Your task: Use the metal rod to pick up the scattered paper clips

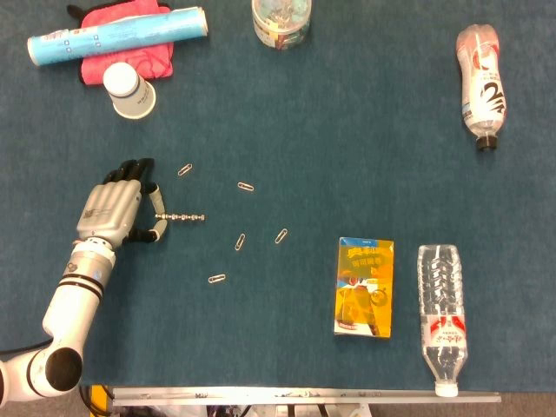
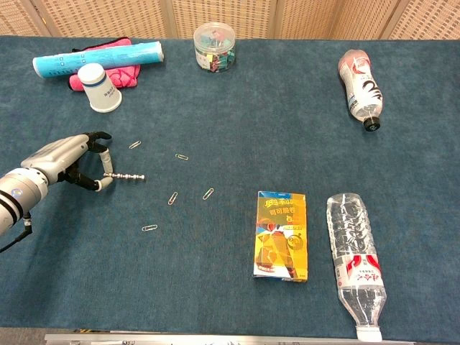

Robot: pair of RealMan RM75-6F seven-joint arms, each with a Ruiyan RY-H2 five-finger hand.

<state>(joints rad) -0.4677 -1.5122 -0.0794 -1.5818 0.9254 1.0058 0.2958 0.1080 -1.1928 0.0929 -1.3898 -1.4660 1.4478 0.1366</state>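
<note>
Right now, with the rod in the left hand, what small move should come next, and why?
Probably sweep the metal rod a short way toward the nearest paper clip. The left hand pinches the rod's near end, its free tip points at the scattered clips, and none seems to be on it yet; five lie loose on the blue cloth.
</note>
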